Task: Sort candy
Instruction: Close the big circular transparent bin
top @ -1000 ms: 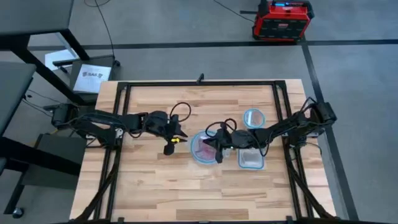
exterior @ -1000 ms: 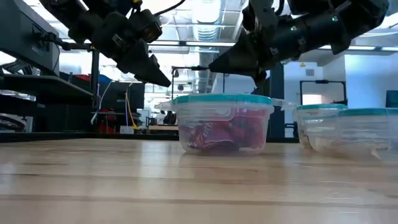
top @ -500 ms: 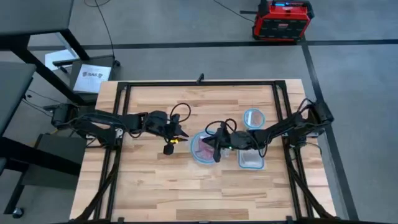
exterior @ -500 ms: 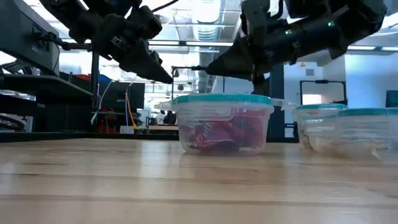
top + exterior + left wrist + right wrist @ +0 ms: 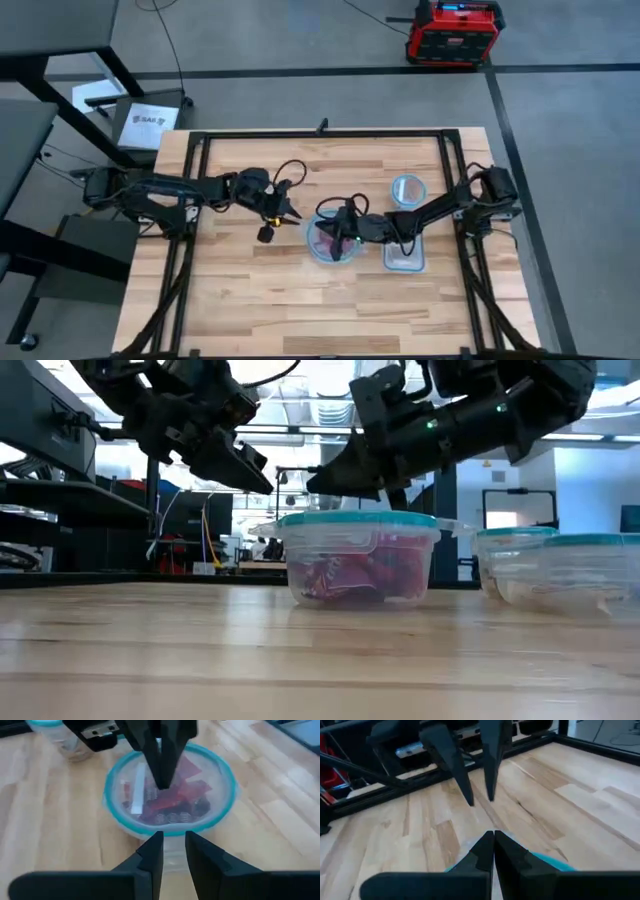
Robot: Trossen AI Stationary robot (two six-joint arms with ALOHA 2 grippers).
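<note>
My right claw [image 5: 331,226] hangs pinched together and empty over the clear round bowl [image 5: 333,238] with its bluish rim, where crinkly red and purple candy [image 5: 172,800] lies. My left claw [image 5: 293,212] hovers beside it above the pale plank worktop [image 5: 250,300], slightly parted, holding nothing.

I spot dark print on a white sheet [image 5: 148,122] at ten o'clock off my table, but cannot read it.
</note>
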